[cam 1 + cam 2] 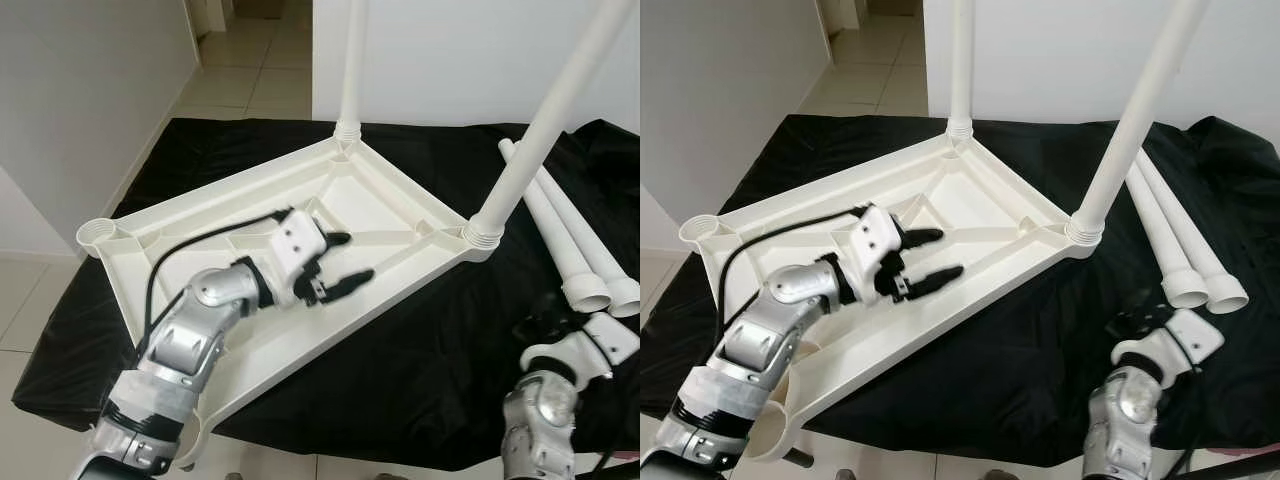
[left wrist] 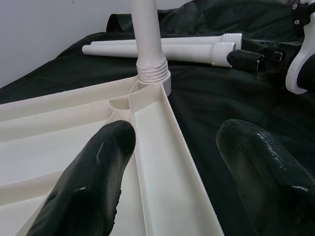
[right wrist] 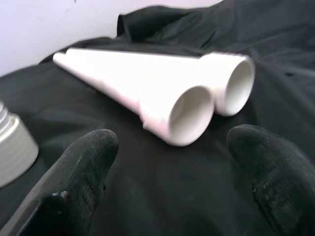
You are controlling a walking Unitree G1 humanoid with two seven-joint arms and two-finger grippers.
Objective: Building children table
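The left claw (image 1: pixel 335 262) hangs open over the upturned tabletop (image 1: pixel 200 225), its raised ribs just below the fingers. Ahead of it, one screwed-in leg (image 1: pixel 540 125) stands upright at the near corner and blocks a straight pass; a second upright leg (image 1: pixel 350 70) stands beyond. The right claw (image 3: pixel 167 172), fingers spread, faces two loose legs (image 3: pixel 162 93) lying side by side, with bare black cloth (image 3: pixel 147 196) between.

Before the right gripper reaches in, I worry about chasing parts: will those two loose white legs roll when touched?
Probably. The loose legs are round, smooth tubes lying side by side on the black cloth, so a nudge may roll them. Hollow plastic suggests they are light and stiff. The open right gripper faces their ends.
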